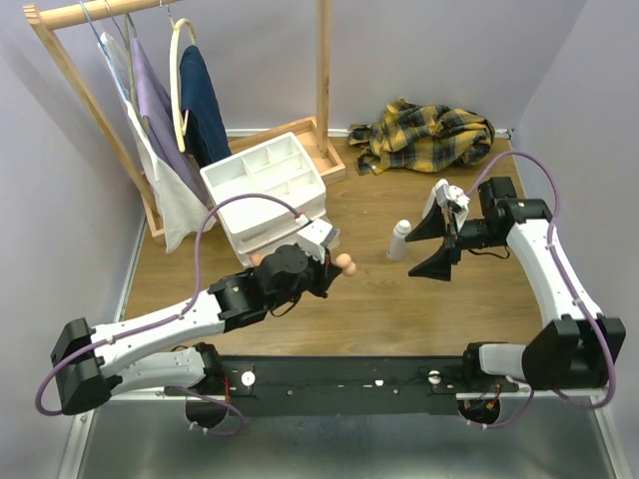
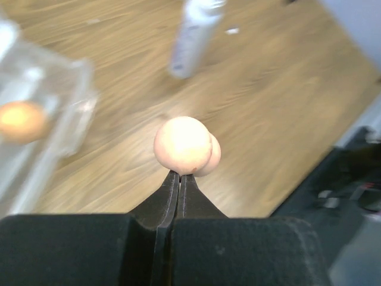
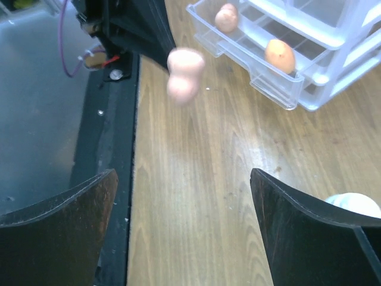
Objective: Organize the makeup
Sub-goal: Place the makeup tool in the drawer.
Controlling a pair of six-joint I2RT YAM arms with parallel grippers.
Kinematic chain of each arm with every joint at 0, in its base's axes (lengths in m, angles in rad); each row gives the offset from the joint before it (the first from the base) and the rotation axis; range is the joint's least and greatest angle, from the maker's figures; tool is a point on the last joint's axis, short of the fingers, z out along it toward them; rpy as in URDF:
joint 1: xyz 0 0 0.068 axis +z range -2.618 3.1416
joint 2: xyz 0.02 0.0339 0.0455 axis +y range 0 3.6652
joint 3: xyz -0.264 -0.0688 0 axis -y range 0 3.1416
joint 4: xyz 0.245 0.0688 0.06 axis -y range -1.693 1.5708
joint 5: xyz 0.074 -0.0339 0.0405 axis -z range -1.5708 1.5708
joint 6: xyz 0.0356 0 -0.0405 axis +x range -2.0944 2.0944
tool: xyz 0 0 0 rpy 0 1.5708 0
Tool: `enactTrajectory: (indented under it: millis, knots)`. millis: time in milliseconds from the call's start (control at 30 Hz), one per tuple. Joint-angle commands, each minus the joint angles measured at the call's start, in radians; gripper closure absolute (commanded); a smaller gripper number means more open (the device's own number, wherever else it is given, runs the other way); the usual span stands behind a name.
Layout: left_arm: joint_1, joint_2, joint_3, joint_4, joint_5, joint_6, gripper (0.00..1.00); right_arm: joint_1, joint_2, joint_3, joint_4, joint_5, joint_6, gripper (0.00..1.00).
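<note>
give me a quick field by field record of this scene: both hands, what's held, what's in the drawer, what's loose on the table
left hand: shut on a peach sponge, held above the table
right hand: open, empty
open drawer: two peach sponges inside
white bottle: on the table, next to the right hand
drawer unit: behind the left hand
plaid cloth: bunched at the far edge
</note>
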Motion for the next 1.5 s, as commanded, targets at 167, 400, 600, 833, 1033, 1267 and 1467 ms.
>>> enactTrajectory:
  millis: [167,400,600,833,1033,1267,1467]
  knots:
    - [0.001,-0.032,0.167,-0.466,-0.374,0.172,1.00,-0.005,-0.171,-0.143,0.500,0.169,0.480,0.00]
    - [-0.001,0.053,0.275,-0.606,-0.516,0.298,1.00,-0.007,-0.162,-0.143,0.507,0.191,0.486,0.00]
    - [0.001,0.077,0.315,-0.630,-0.540,0.413,1.00,-0.007,-0.160,-0.147,0.519,0.205,0.497,0.00]
    - [0.001,0.128,0.344,-0.680,-0.530,0.538,1.00,-0.005,-0.156,-0.150,0.526,0.214,0.504,0.00]
    - [0.002,0.160,0.353,-0.673,-0.537,0.584,1.00,-0.007,-0.151,-0.152,0.530,0.215,0.508,0.00]
    - [0.002,0.186,0.359,-0.667,-0.537,0.624,1.00,-0.007,-0.151,-0.152,0.530,0.215,0.508,0.00]
    - [0.008,0.205,0.348,-0.655,-0.548,0.648,1.00,-0.005,-0.151,-0.153,0.530,0.212,0.508,0.00]
